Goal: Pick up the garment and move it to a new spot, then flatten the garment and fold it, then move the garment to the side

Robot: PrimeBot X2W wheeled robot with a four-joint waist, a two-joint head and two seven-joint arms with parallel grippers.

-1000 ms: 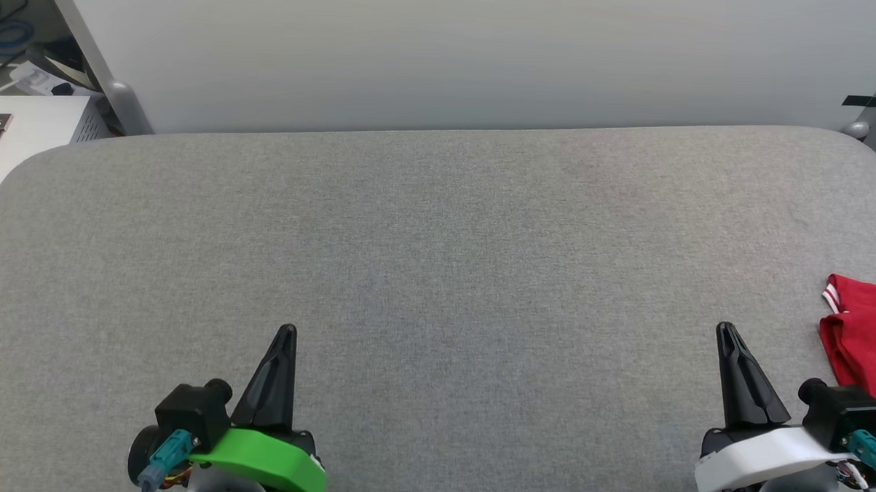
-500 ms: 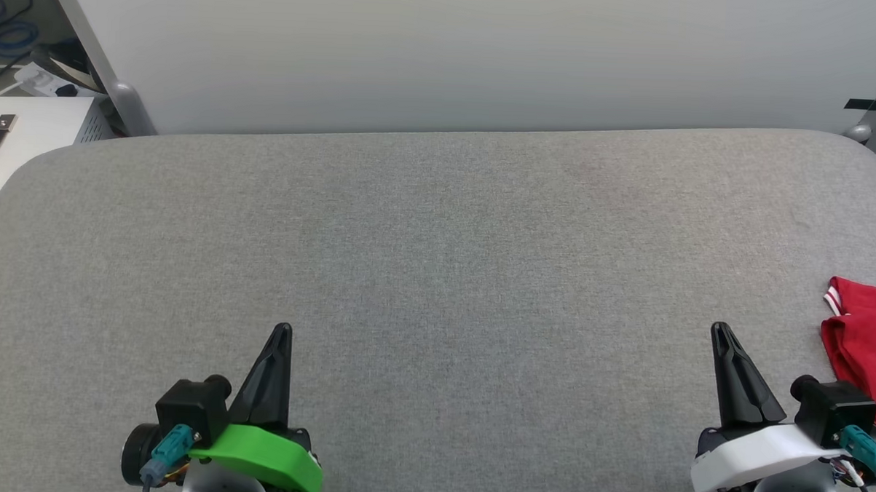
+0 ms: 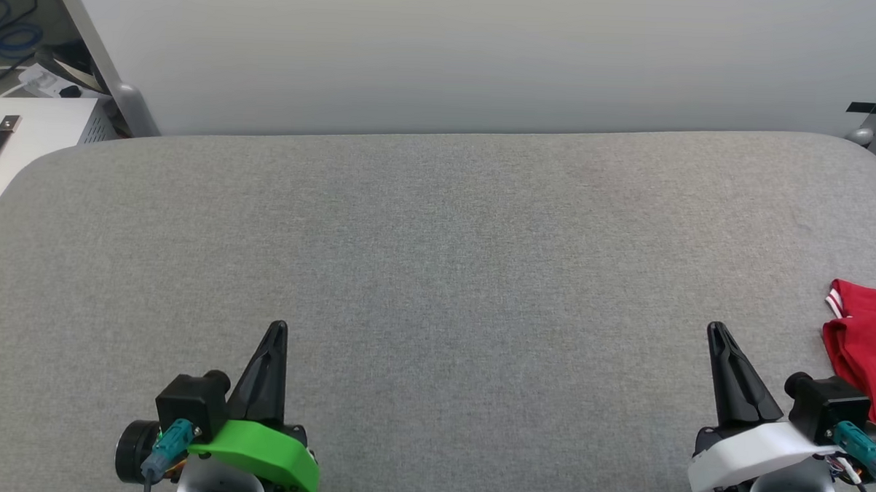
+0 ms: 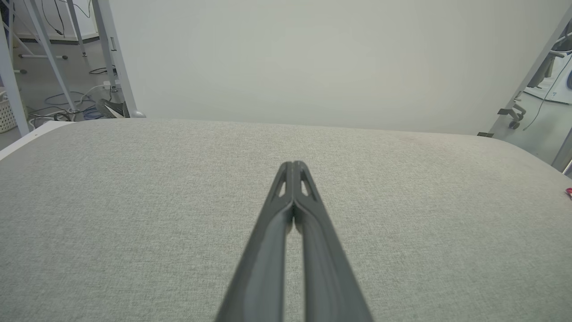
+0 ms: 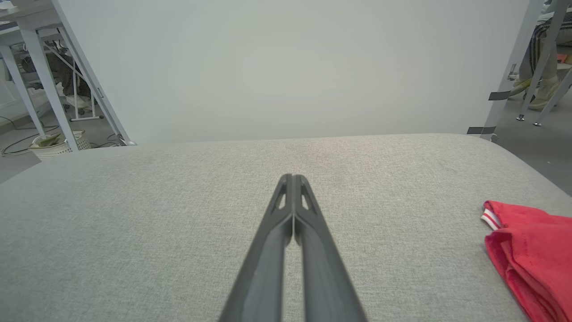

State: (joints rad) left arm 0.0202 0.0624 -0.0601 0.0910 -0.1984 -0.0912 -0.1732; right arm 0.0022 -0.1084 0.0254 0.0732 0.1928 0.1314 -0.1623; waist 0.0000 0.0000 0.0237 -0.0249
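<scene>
Garment (image 3: 868, 341): red, striped trim at one corner, lying in stacked layers at the right edge of the grey counter (image 3: 438, 239), near the right end effector (image 3: 715, 330) and partly cut off by the frame. Gripped by nothing. Pinched closed and empty, the left end effector (image 3: 279, 326), well apart from the cloth; closed and empty too, the right one. Looks folded and set aside, so probably every step done. Neatness of the fold impossible to judge from here. Likely nothing left to do.
</scene>
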